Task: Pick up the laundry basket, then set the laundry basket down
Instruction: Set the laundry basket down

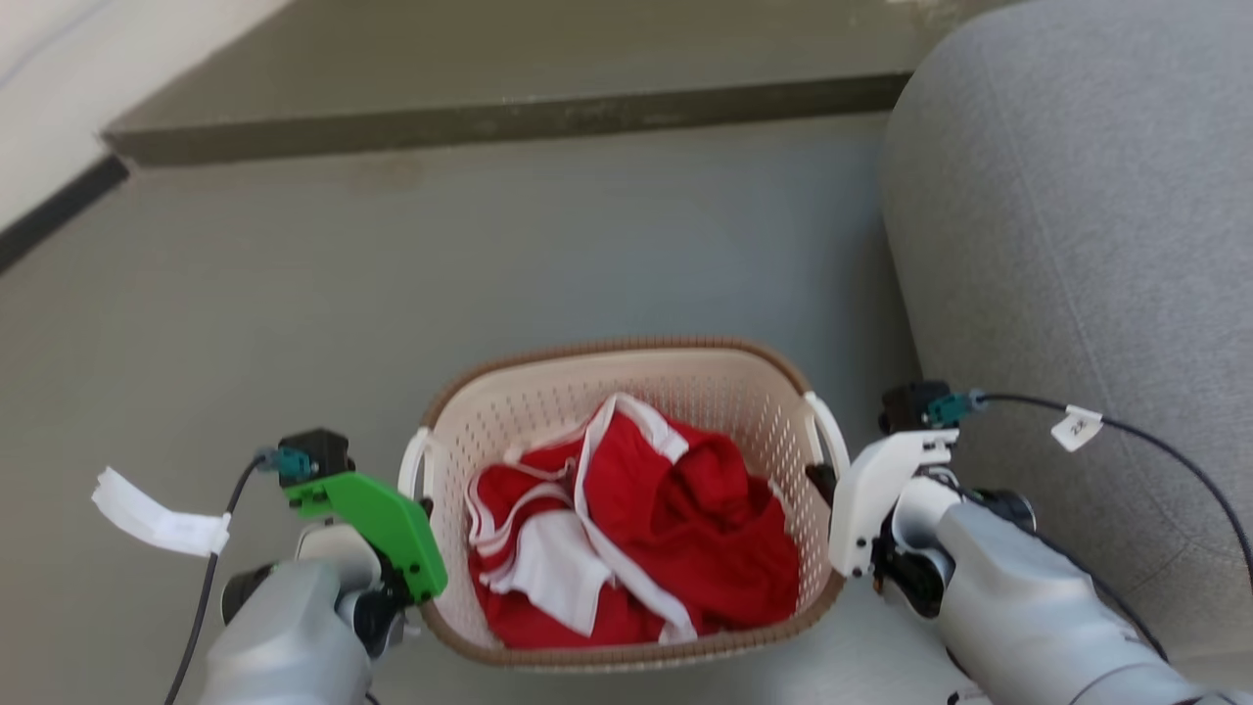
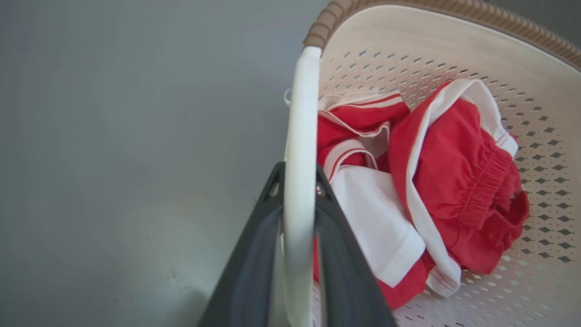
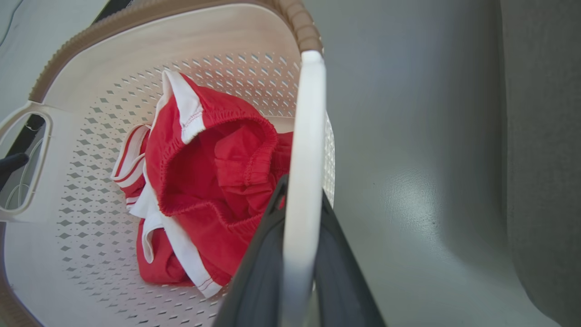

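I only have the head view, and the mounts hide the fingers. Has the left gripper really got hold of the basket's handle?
Observer: Yes. In the left wrist view the left gripper is shut on the white handle of the basket, with one dark finger on each side.
Operator: And the right one?
Observer: Same there. The right wrist view shows the right gripper clamped on the other handle, which runs straight up between its fingers.
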Tool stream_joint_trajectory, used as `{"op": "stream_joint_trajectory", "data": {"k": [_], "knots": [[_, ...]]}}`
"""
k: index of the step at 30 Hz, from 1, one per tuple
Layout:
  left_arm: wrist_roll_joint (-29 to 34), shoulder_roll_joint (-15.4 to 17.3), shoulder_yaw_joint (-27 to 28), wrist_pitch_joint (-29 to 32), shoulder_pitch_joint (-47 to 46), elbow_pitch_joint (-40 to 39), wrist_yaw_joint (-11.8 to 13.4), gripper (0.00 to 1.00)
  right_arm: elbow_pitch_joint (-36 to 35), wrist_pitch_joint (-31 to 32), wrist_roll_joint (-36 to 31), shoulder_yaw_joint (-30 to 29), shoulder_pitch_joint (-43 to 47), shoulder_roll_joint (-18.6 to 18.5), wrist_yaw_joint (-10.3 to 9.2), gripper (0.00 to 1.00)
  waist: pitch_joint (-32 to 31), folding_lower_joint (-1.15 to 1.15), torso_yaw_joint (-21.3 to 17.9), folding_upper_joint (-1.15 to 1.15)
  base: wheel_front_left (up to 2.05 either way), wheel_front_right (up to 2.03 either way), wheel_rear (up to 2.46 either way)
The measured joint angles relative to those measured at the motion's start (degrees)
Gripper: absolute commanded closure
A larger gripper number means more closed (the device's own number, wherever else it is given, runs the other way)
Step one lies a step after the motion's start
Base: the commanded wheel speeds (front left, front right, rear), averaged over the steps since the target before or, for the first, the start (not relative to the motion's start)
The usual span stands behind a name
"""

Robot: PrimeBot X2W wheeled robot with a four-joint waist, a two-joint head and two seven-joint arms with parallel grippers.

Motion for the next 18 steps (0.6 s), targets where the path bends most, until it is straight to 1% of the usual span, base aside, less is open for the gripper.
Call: {"op": "stream_joint_trajectory", "data": {"k": [5,6,8,11,12,18], "knots": [[0.46,-0.04,-0.24,-1.93,-2.49,-1.30,0.79,1.00,-0.10,-1.67,-0.53,-0.04,-2.90,-0.60,-0.14,1.00,3.76,0.00,0.25,0.00,0.00,0.00,0.00],[0.66,-0.04,-0.29,-2.64,-3.61,-1.47,1.16,1.00,-0.24,-2.52,-0.71,-0.05,-4.22,-0.68,-0.57,1.00,5.33,0.00,0.36,0.00,0.00,0.00,0.00],[1.01,-0.03,-0.30,-3.49,-4.66,-1.64,1.64,1.00,-0.43,-3.18,-1.03,-0.08,-5.58,-0.77,-0.58,1.00,6.92,0.00,0.47,0.00,0.00,0.00,0.00],[1.53,-0.01,-0.27,-4.38,-6.26,-1.91,1.94,1.00,-0.55,-4.09,-1.12,-0.15,-7.59,-1.01,-0.67,1.00,9.33,0.00,0.60,0.00,0.00,0.00,0.00],[1.53,-0.01,-0.27,-4.65,-6.81,-2.13,2.10,1.00,-0.64,-4.45,-1.24,-0.20,-8.23,-1.12,-1.08,1.00,10.13,0.00,0.64,0.00,0.00,0.00,0.00],[2.27,0.01,-0.23,-7.01,-10.54,-3.41,2.79,1.00,-1.07,-6.41,-1.76,-0.36,-12.17,-2.04,-1.25,1.00,15.03,0.01,0.82,0.00,0.00,0.00,0.00]]}}
